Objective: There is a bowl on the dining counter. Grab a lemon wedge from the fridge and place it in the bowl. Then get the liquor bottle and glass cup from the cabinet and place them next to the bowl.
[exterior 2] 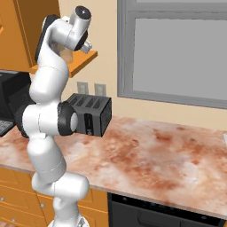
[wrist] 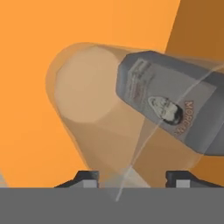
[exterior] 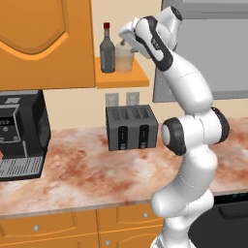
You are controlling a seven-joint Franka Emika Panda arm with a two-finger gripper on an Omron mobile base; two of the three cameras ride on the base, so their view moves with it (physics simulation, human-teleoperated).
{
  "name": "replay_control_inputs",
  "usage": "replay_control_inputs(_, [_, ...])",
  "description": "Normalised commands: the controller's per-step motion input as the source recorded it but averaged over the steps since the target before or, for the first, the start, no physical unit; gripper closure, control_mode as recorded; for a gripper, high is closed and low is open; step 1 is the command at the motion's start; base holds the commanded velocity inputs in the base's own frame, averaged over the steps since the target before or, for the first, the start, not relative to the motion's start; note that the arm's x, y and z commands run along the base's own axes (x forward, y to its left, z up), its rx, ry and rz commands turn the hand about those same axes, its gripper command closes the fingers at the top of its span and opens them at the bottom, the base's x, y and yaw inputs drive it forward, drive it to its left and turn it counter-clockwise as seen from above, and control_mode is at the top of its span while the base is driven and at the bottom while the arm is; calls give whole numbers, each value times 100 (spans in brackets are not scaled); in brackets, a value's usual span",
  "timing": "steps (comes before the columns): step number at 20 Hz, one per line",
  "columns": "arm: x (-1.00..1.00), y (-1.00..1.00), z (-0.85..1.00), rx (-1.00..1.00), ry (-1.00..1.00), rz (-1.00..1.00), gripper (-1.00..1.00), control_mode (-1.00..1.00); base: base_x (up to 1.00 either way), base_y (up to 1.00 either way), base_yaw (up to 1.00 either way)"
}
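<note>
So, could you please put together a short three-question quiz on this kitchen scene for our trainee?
1. True or false: the liquor bottle stands on the open cabinet shelf.
2. Which item is the pincer reaching around: A) the toaster, B) the glass cup, C) the coffee machine?
3. Fill in: the toaster sits on the ____.

Key: 1 true; 2 B; 3 counter.

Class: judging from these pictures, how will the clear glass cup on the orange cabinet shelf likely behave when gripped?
The clear glass cup looks smooth and rigid, so probably slippery and breakable. It stands close beside the dark liquor bottle, so a sideways nudge might knock them together.
</note>
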Motion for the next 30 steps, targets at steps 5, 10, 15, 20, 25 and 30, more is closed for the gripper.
replay_control_inputs(5, [-4, -11, -2, 0, 0, 4, 100, -100, 0, 0, 0])
replay_control_inputs(10, [-4, -26, 11, 3, 5, 0, 100, -100, 0, 0, 0])
replay_control_inputs(15, [0, -29, 19, 3, 5, 0, 100, -100, 0, 0, 0])
replay_control_inputs(20, [-9, -31, 23, 3, 3, 0, 100, -100, 0, 0, 0])
replay_control_inputs(25, [-43, -37, 28, 2, 0, -2, 100, -100, 0, 0, 0])
replay_control_inputs(30, [-70, -41, 26, 2, 0, -6, 100, -100, 0, 0, 0])
